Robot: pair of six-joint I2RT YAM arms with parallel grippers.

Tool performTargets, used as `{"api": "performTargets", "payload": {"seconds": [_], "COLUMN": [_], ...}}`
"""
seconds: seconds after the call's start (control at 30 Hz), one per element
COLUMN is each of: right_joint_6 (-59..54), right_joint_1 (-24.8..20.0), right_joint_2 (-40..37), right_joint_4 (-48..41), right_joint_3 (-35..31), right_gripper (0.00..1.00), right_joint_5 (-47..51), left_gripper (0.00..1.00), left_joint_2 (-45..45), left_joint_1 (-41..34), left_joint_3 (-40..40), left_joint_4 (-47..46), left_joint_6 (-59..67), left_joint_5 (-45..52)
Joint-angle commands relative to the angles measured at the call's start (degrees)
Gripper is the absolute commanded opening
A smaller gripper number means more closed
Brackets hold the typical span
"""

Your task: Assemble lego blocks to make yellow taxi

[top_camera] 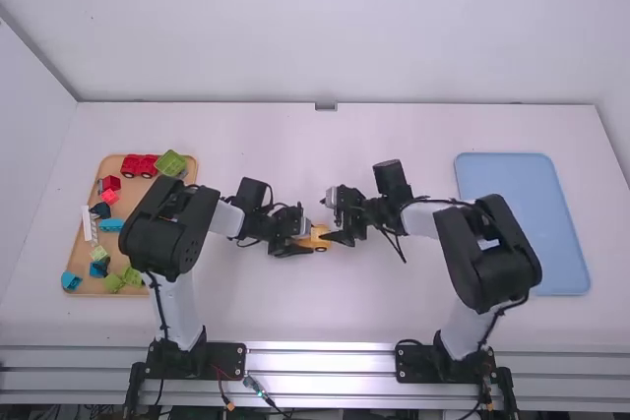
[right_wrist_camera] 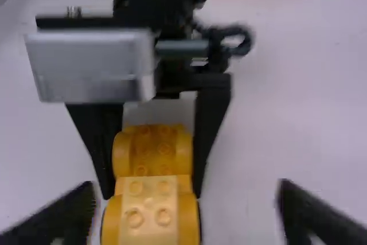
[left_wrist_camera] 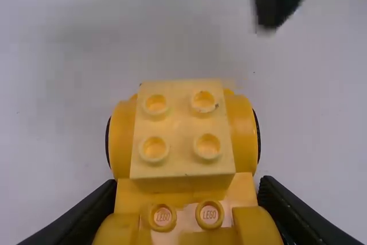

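"Checking the left gripper (top_camera: 308, 236): what is its state?"

"Its two fingers are drawn in against opposite sides of the yellow vehicle (left_wrist_camera: 243, 133), gripping it at the narrower section between the wheel arches."

"And the right gripper (top_camera: 329, 231)?"

"Fingers set wide apart, nothing clamped."

"Location of the vehicle?"

"Between the two grippers, left of the middle of the table (top_camera: 325, 307) as the high view shows it."

"Describe the assembly."

"The body is deep yellow, with rounded arches at both ends and dark wheels (left_wrist_camera: 258, 136) showing at the sides. One end carries a paler yellow block (left_wrist_camera: 180, 156), its four round studs in two rows of two. Further studs (left_wrist_camera: 162, 217) line the body beyond it. The block sits squarely between its pair of arches, standing above the body."

"Does the block touch the right gripper?"

"Negative; the fingers stand apart from it."
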Motion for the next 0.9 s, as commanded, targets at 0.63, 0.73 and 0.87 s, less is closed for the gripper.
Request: {"api": "performTargets", "payload": {"seconds": [0.63,0.73,0.87], "right_joint_6": [4.8,6.7,6.6], "right_joint_1": [-2.2,-2.2,-2.2], "right_joint_2": [-5.2,-5.2,-5.2], "right_joint_4": [0.9,2.3,3.5], "right_joint_3": [0.9,0.9,0.9], "right_gripper": [0.99,0.99,0.99], "right_joint_5": [5.9,7.6,7.8], "left_gripper": [0.99,0.99,0.99], "left_joint_2": [-14.3,-19.7,-25.2], "left_joint_1": [4.3,6.5,9.3], "left_joint_3": [4.7,9.9,17.6], "left_joint_4": [-22.5,-35.6,-52.7], "left_joint_6": [-5.3,-5.3,-5.3], "left_joint_5": [-8.6,-14.1,-19.9]}}
